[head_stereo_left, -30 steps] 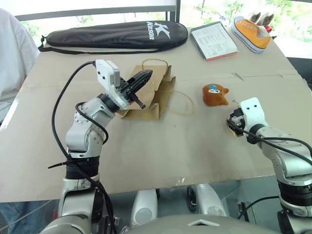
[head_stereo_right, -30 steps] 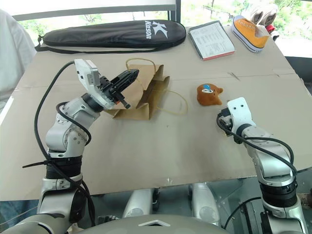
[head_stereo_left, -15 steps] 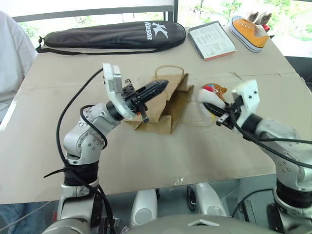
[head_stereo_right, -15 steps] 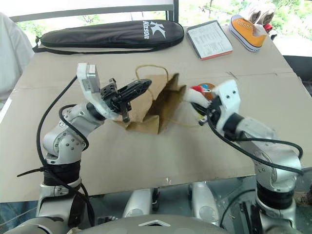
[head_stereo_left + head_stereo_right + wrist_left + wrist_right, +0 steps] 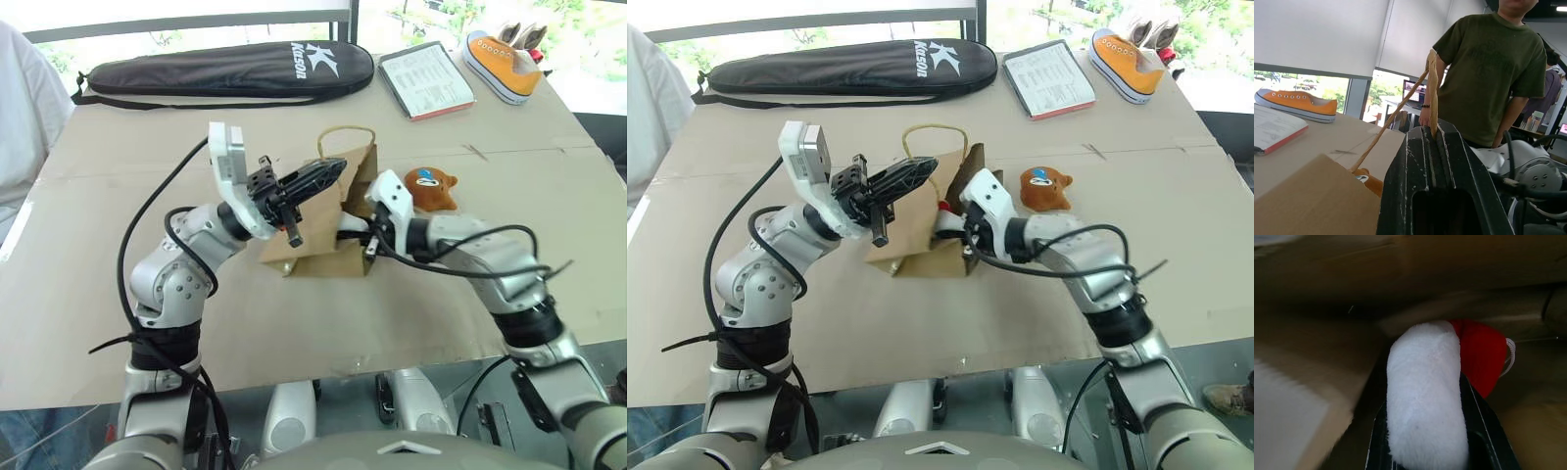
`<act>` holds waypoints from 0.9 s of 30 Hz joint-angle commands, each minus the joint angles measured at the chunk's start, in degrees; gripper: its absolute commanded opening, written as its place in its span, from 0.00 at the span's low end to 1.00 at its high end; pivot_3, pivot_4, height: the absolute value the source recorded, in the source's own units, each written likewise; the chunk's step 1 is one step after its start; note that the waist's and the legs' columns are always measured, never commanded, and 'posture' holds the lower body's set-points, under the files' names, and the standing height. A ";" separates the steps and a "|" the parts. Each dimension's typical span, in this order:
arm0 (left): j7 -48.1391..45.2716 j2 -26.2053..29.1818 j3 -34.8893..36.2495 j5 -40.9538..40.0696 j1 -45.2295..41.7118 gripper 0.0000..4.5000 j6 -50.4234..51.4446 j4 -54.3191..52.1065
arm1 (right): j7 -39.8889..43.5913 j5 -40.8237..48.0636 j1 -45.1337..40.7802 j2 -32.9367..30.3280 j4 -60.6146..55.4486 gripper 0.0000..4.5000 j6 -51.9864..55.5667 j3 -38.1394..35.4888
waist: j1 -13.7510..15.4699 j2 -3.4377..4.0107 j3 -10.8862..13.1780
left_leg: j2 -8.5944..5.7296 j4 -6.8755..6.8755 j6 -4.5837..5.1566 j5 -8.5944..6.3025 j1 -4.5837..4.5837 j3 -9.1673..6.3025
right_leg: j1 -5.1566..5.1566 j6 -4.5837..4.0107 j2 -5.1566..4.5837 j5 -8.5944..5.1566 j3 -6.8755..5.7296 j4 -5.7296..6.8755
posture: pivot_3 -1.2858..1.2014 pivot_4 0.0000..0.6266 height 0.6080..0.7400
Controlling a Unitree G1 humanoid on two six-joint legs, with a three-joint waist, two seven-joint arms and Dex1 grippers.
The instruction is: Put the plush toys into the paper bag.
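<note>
The brown paper bag [image 5: 328,257] stands mid-table, held up by its tan cord handle [image 5: 1432,73]. My left gripper [image 5: 1432,134] is shut on that cord above the bag's mouth. The white chicken [image 5: 1425,391] with its red comb [image 5: 1480,357] sits between the fingers of my right gripper [image 5: 1426,440], which is shut on it and reaches into the bag's open mouth from the right. Brown paper walls surround the chicken in the right wrist view. The brown plush toy [image 5: 432,189] with the blue-white face lies on the table just right of the bag, untouched.
Along the far edge lie a black racket case [image 5: 230,69], a booklet [image 5: 427,81] and an orange sneaker [image 5: 505,67]. A person in a green shirt [image 5: 1488,63] stands beyond the table, and a white sleeve [image 5: 24,117] shows at the far left.
My right arm swung left from the table's right side, carrying the white chicken past the brown plush into the bag's mouth. My left gripper drew the handle to the right, tipping the bag more upright.
</note>
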 commanded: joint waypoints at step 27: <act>-1.39 2.66 1.78 6.83 4.61 0.00 -9.33 -1.10 | 0.61 12.84 7.56 -12.39 -19.17 0.84 12.28 -17.93 | 0.47 0.03 0.03 | -0.02 0.00 -0.01 0.00 -0.01 0.05 | 0.00 -0.13 -0.09 -0.08 -0.01 -0.02 | 0.52 0.24 1.00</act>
